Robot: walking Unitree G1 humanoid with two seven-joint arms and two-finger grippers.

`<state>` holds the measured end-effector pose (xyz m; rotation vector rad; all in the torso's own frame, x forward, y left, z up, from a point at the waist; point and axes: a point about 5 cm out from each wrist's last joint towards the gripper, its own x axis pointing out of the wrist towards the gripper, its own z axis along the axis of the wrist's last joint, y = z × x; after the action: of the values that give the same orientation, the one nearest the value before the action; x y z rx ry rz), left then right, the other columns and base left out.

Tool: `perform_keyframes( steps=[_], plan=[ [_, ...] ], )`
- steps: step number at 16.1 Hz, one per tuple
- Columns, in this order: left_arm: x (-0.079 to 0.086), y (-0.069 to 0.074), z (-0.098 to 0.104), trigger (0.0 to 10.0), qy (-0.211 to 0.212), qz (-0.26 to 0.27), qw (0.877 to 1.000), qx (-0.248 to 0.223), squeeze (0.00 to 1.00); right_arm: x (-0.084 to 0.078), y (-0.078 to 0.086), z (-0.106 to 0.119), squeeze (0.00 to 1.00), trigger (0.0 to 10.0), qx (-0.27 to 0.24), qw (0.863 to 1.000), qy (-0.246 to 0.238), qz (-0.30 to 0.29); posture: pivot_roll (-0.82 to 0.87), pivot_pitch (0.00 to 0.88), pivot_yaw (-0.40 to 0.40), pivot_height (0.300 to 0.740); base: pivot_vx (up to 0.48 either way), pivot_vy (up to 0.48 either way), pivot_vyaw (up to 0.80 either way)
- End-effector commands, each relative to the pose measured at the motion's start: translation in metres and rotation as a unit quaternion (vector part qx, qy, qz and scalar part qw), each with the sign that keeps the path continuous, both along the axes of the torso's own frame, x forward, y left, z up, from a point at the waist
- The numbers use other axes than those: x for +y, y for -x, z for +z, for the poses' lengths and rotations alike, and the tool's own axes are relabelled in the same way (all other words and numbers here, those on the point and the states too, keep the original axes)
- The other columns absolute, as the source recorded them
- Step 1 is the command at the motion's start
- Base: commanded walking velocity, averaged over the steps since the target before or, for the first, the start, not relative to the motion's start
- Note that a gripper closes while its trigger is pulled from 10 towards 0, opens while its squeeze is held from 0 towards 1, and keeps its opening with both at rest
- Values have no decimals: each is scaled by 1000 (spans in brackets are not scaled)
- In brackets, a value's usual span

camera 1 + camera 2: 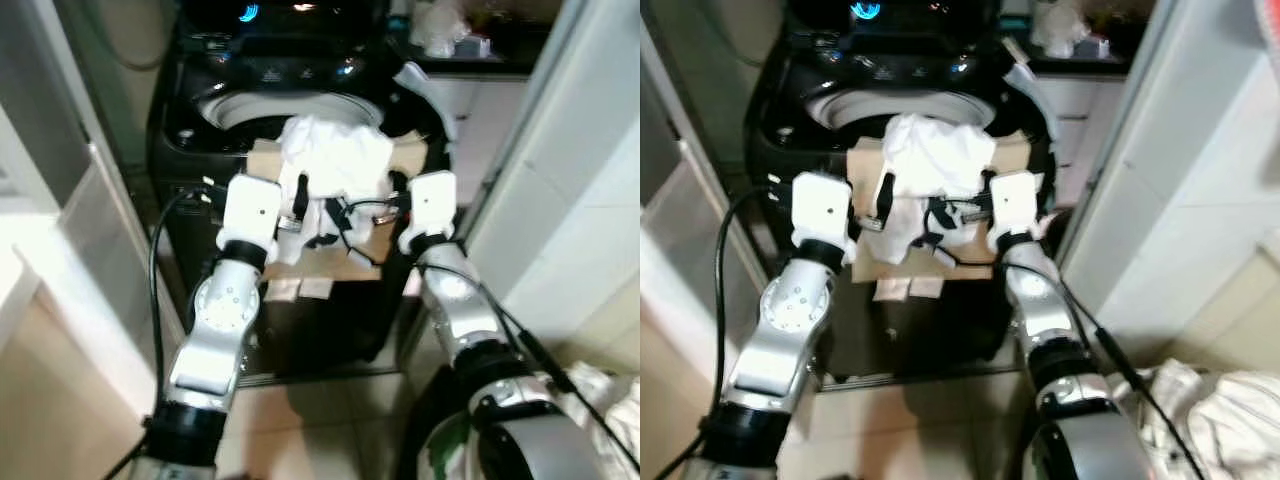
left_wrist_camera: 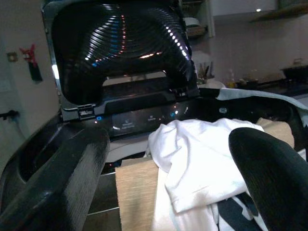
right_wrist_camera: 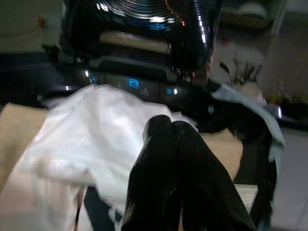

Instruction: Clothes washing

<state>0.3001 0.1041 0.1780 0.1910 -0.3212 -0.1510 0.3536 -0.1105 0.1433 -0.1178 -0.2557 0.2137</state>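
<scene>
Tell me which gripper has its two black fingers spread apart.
The left gripper: its wrist view shows its two fingers wide apart, with the white garment between them. The right gripper has its fingers pressed together.

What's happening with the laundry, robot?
Left hand open, right hand shut, both at the white clothes. Clothes piled on a flat brown board on the washer. Lid up.

The room was a narrow utility nook with a pale tiled floor (image 1: 330, 420) and a white wall (image 1: 570, 200) close on the right. A light-coloured cabinet (image 1: 60, 270) stood at the back right. Behind, a dim counter (image 2: 269, 84) held bottles and utensils, with small ceiling lights glowing above.
</scene>
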Motion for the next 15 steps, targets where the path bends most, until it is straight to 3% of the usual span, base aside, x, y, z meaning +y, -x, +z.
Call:
perform_keyframes(
  steps=[1, 2, 5, 6, 8, 10, 11, 13, 14, 15],
  plan=[
    [0, 1, 14, 10000, -2, 3, 999, -35, 0, 4, 0, 35, 0, 10000, -90, 996, 2, 6, 0, 0, -46, 740, 469, 0, 0],
    [1, 2, 21, 10000, -3, 10, 998, -58, 0, 7, 3, 67, 0, 10000, -175, 985, 8, 9, -1, 0, -46, 740, 469, 0, 0],
    [4, 1, 38, 10000, 1, 22, 995, -99, 0, 8, 5, 104, 0, 10000, -240, 971, -10, 11, 1, 0, -48, 740, 466, 0, 0],
    [4, 1, 39, 10000, -1, 22, 995, -101, 0, 9, 4, 105, 0, 10000, -241, 970, -11, 12, 1, 0, -48, 740, 461, 0, 0],
    [1, 2, 37, 10000, -13, 20, 994, -105, 0, 8, -3, 86, 0, 10000, -162, 985, -47, 18, 6, 0, -52, 740, 0, 0, 0],
    [4, 3, 35, 10000, -11, 24, 995, -99, 0, 14, 2, 83, 0, 10000, -152, 987, -48, 25, 9, 0, -51, 740, 0, 0, 0],
    [5, 3, 33, 10000, -12, 24, 995, -94, 0, 24, 9, 90, 0, 10000, -156, 985, -62, 48, 11, 0, -50, 740, 0, 0, 0],
    [3, 4, 31, 10000, -17, 19, 996, -88, 0, 32, 13, 84, 0, 10000, -117, 986, -92, 80, 14, 0, -50, 740, 0, 0, 0],
    [4, 4, 30, 10000, -16, 20, 996, -87, 0, 33, 10, 73, 0, 10000, -91, 988, -88, 83, 13, 0, -47, 740, 0, 0, 0],
    [3, 4, 29, 10000, -16, 16, 996, -83, 0, 31, 1, 47, 0, 10000, -29, 993, -81, 79, 13, 0, -42, 740, 0, 0, 0]
  ],
)
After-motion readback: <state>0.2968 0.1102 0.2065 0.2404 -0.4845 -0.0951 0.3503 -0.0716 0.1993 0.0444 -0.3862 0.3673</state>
